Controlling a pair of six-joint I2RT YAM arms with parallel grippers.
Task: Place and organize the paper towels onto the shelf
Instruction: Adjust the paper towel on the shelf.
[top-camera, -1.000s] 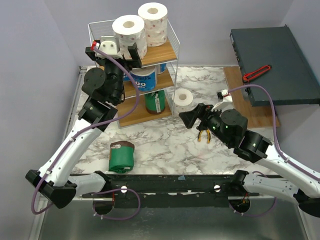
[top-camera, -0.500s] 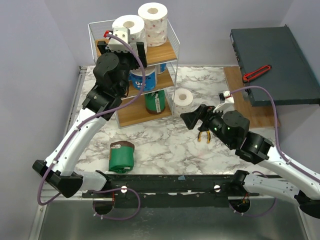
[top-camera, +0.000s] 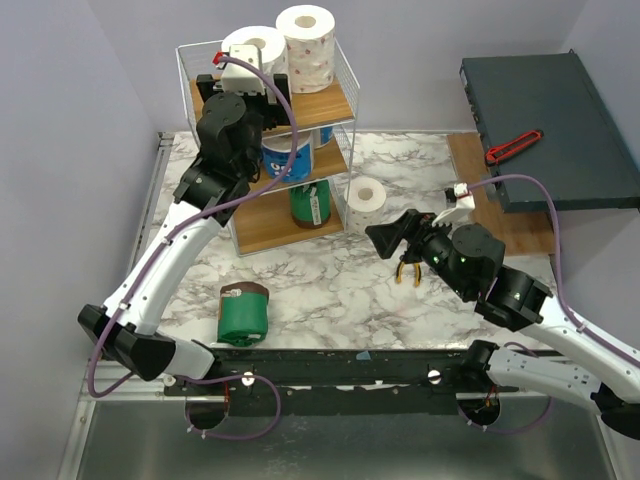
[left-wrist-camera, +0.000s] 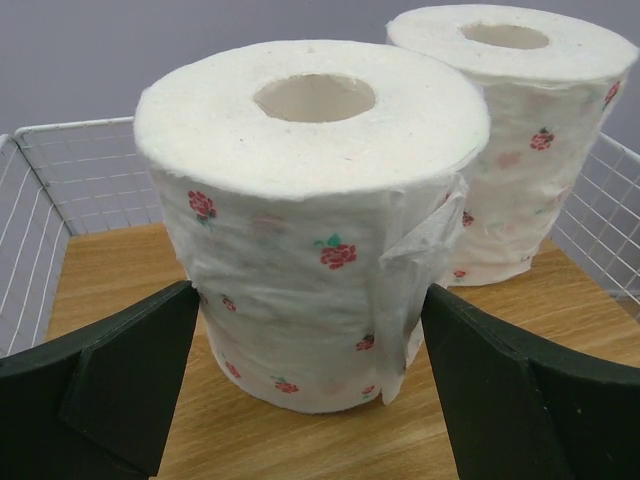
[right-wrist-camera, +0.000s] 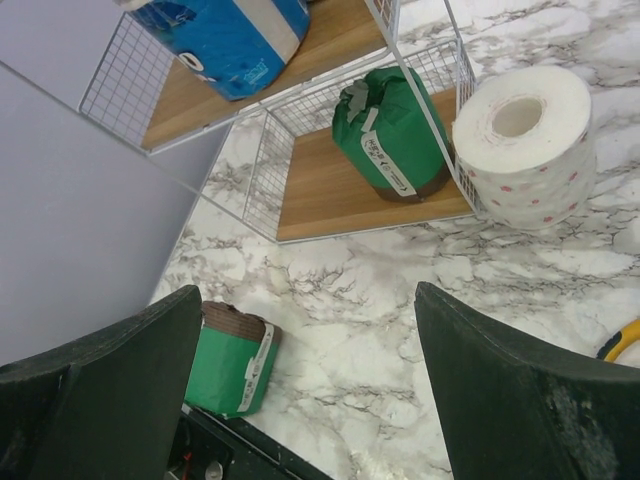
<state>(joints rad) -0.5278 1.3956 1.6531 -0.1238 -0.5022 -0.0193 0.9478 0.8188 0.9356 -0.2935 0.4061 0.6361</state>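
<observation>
The shelf (top-camera: 334, 102) stands at the back left. Its top board (left-wrist-camera: 100, 270) holds two upright speckled paper towels: a near one (top-camera: 264, 42) (left-wrist-camera: 310, 200) and a far one (top-camera: 306, 35) (left-wrist-camera: 520, 130). My left gripper (top-camera: 245, 72) (left-wrist-camera: 310, 300) is open, its jaws on either side of the near roll. Blue rolls (top-camera: 290, 157) (right-wrist-camera: 230, 40) sit on the middle tier and a green roll (top-camera: 311, 203) (right-wrist-camera: 390, 130) on the bottom. A speckled roll (top-camera: 366, 195) (right-wrist-camera: 525, 145) stands on the table beside the shelf. A green roll (top-camera: 243, 312) (right-wrist-camera: 232, 360) lies near the front. My right gripper (top-camera: 390, 238) (right-wrist-camera: 308, 330) is open and empty above the table.
Yellow-handled pliers (top-camera: 407, 270) (right-wrist-camera: 622, 338) lie under my right arm. A dark flat box (top-camera: 550, 120) with a red cutter (top-camera: 513, 146) on it sits at the back right on a wooden board (top-camera: 500, 225). Wire side walls (left-wrist-camera: 30, 250) enclose the top tier.
My left gripper has turned and come down a little at the near speckled roll. My right arm has drifted slightly right.
</observation>
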